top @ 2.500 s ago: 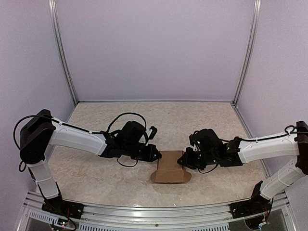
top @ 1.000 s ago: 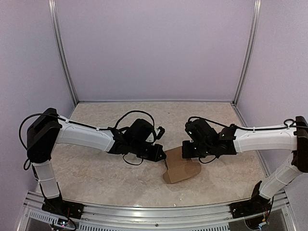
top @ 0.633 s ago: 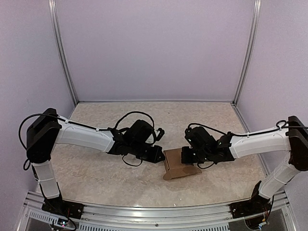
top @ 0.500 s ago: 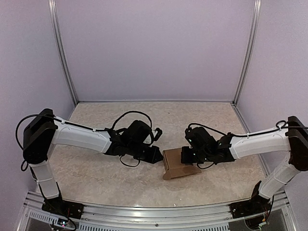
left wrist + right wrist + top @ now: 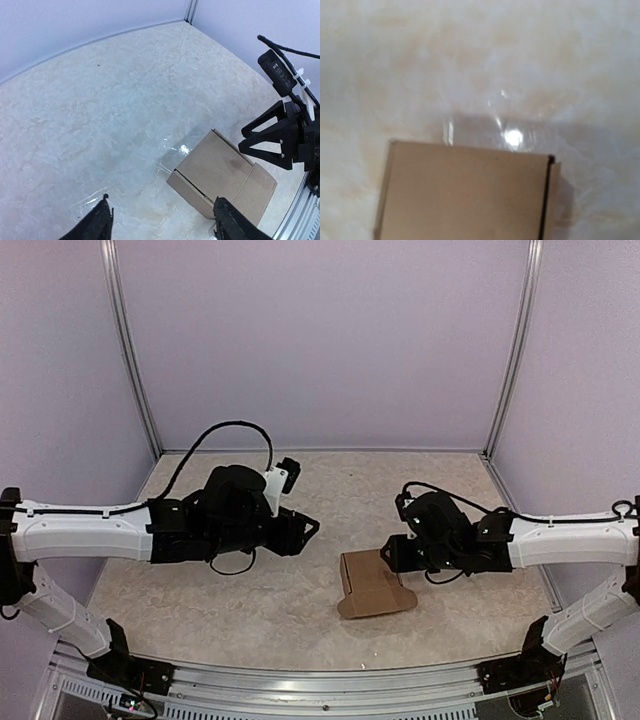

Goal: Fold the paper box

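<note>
Box (image 5: 371, 583) lies free on the table (image 5: 250, 600), between the arms and nearer the right one. Left gripper (image 5: 162, 222) is well apart from it, jaws wide, empty. Right gripper (image 5: 390, 552) sits just beside the box's far right corner, jaws slightly parted, nothing in them. One flap (image 5: 260, 186) juts out untucked, and a seam gapes.

Risks:
- Unheld, the flap may spring open.
- Light cardboard may slide on the glossy top if pushed from one side only.
- Right fingers may snag the corner.

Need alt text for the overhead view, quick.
A small brown paper box lies on the table. The left tool stands clear to its left; the right tool is at its far right corner.
</note>
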Robot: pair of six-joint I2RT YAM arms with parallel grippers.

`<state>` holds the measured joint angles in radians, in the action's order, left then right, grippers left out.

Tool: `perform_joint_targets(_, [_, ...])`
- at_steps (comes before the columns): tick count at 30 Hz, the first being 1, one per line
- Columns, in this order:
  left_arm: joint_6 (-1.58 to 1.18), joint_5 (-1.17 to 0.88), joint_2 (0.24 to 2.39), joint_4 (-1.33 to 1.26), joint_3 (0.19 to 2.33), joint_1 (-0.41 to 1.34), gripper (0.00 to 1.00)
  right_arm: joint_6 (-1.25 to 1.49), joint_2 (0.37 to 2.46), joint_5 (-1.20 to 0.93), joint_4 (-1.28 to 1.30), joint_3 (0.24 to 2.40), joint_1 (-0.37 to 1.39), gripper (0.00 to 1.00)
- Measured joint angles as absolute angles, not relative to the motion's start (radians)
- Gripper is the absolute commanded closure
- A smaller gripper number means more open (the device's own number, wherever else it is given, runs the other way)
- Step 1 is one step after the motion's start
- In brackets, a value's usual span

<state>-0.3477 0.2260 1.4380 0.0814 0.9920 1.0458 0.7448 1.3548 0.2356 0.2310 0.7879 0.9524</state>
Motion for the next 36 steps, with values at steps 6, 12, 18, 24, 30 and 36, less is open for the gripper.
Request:
perform_joint_targets(6, [-0.26, 0.346, 1.234, -0.006, 0.853, 1.059, 0.01, 0.686, 1.235, 0.278, 0.266, 0.783, 0.948, 0.23])
perform_joint_targets(12, [-0.268, 0.336, 1.144, -0.066, 0.767, 1.003, 0.01, 0.673, 1.184, 0.253, 0.279, 0.708, 0.886, 0.11])
perform_joint_targets(18, [-0.308, 0.243, 1.139, -0.097, 0.756, 0.948, 0.01, 0.673, 1.208, 0.128, 0.267, 0.643, 0.786, 0.11])
perform_joint_targets(24, [-0.371, 0.113, 1.232, -0.134, 0.749, 0.948, 0.01, 0.676, 1.288, -0.033, 0.214, 0.624, 0.714, 0.26])
perform_joint_targets(30, [-0.46, -0.026, 1.299, -0.226, 0.673, 0.943, 0.01, 0.674, 1.327, -0.145, 0.159, 0.624, 0.694, 0.59])
perform_joint_targets(36, [-0.564, -0.148, 1.391, -0.326, 0.655, 0.922, 0.01, 0.678, 1.359, -0.199, 0.11, 0.625, 0.678, 0.71])
